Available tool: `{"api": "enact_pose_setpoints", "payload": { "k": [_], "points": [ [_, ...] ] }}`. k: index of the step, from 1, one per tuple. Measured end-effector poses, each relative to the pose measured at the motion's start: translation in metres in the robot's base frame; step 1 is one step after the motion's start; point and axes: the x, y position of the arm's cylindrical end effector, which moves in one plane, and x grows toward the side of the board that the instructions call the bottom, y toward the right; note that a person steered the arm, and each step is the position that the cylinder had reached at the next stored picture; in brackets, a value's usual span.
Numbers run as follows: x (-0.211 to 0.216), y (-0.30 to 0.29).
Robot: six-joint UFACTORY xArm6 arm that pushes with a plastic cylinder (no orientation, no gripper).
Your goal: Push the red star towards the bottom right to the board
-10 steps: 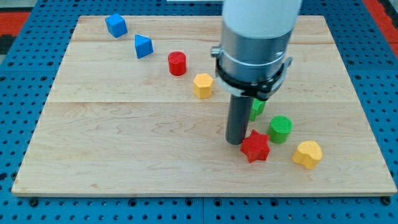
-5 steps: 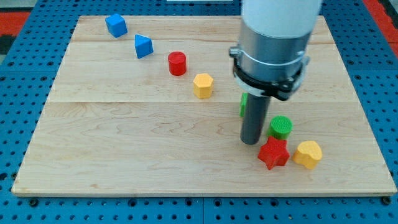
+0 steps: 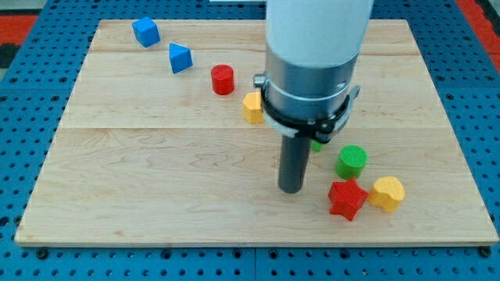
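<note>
Red star [image 3: 346,199], near the board's [image 3: 156,172] bottom right.
Yellow block [image 3: 387,193] touching right; green cylinder [image 3: 351,161] just above; my tip [image 3: 291,189] left, apart.

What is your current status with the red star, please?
My tip apart, left of red star. Star touches yellow block on its right. Green cylinder just above.

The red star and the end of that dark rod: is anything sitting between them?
No. In the camera view only bare wood separates my tip from the red star, which lies apart to the view's right and slightly lower.
</note>
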Motion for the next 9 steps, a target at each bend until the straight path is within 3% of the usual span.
{"api": "enact_pose_setpoints", "payload": {
  "k": [1,2,3,4,6,7,9],
  "points": [
    [-0.001,0.052],
    [0.028,0.074],
    [0.029,0.034],
    [0.057,-0.009],
    [0.058,0.115],
    [0.059,0.132],
    [0.08,0.084]
  ]
}}
